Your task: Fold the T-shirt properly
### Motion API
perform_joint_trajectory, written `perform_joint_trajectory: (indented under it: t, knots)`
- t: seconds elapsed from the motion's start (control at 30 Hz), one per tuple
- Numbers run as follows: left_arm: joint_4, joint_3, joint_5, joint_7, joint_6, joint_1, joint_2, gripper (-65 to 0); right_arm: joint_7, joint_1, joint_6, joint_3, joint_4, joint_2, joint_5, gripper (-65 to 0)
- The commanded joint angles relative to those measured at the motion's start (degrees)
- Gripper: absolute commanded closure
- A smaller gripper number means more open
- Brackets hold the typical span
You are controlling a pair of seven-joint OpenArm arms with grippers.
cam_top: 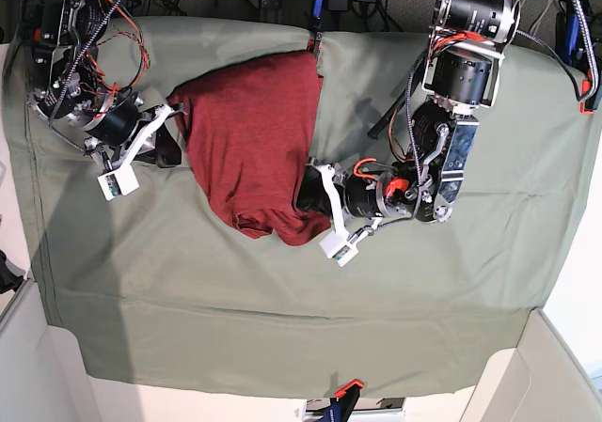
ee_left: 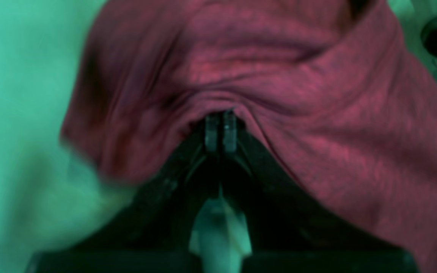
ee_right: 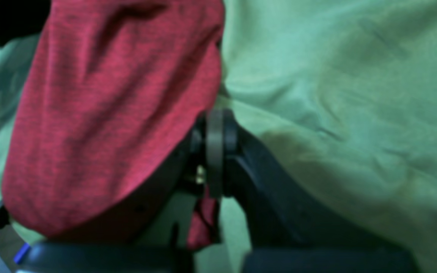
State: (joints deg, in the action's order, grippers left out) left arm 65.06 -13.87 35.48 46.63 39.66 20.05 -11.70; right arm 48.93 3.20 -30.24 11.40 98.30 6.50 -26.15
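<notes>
Base view puts the T-shirt [cam_top: 252, 140] bunched at ten o'clock on the green sheet [cam_top: 282, 300] — left gripper [ee_left: 220, 119] and right gripper [ee_right: 214, 125] both clenched on its fabric, opposite edges. Folding looks barely underway — flattening and final folds remain.

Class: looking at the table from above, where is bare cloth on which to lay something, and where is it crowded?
Free: the green cloth below the T-shirt, and its far side past the left arm. Crowded: the middle top, where both claws, left and right, grip the shirt.
</notes>
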Motion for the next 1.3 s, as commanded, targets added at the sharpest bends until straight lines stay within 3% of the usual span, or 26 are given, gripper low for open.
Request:
perform_joint_trajectory:
  t: [0.0,0.13,0.3,0.4,0.57,0.7,0.87,0.97,1.1,1.2,1.27]
  knots:
    - [0.33,0.26,0.92,-1.4,0.34,3.08,-0.07,0.0,-1.09,-0.63,0.0,0.15,1.03,0.28,-1.11,0.0]
    - [-0.42,0.26,4.22,1.57,0.34,6.38,-2.89,0.0,-0.59,-0.61,0.0,0.15,1.01,0.31,-1.09,0.0]
    - [1.11,0.28,22.64,14.58,0.34,5.86,-10.56,0.0,-0.94,-0.63,0.0,0.17,1.03,0.31,-1.07,0.0]
    - [3.69,0.28,31.43,19.56,0.34,3.08,-15.74,0.0,-2.32,-0.68,0.0,0.17,1.03,0.31,-1.07,0.0]
    - [13.29,0.44,36.02,22.99,0.34,-5.42,-23.21,0.0,-2.21,-0.79,0.0,0.81,1.25,0.57,-0.83,0.0]
    - [24.94,1.14,37.97,25.2,0.34,-14.29,-27.41,0.0,-1.51,-0.63,0.0,2.01,1.27,3.15,-3.17,0.0]
    - [38.05,9.05,36.2,23.5,0.34,-24.0,-27.61,0.0,-1.14,-0.74,-1.42,1.99,1.81,4.39,-8.68,0.0]
    - [40.59,13.49,36.24,22.45,0.34,-24.52,-25.51,0.0,-1.14,-2.34,-1.73,1.97,2.69,2.47,-10.4,0.0]
    - [40.48,13.92,35.34,22.16,0.34,-24.13,-22.75,0.0,-1.18,-6.03,-1.75,0.52,2.73,-1.4,-12.0,0.0]
    - [40.15,13.11,34.75,22.16,0.34,-25.24,-22.25,0.0,-1.97,-9.18,-1.7,-4.52,2.62,-3.93,-9.33,0.0]
    - [40.15,13.14,33.77,22.12,0.34,-26.16,-22.27,0.0,-3.17,-11.1,-1.66,-9.2,1.7,-5.53,-4.48,0.0]
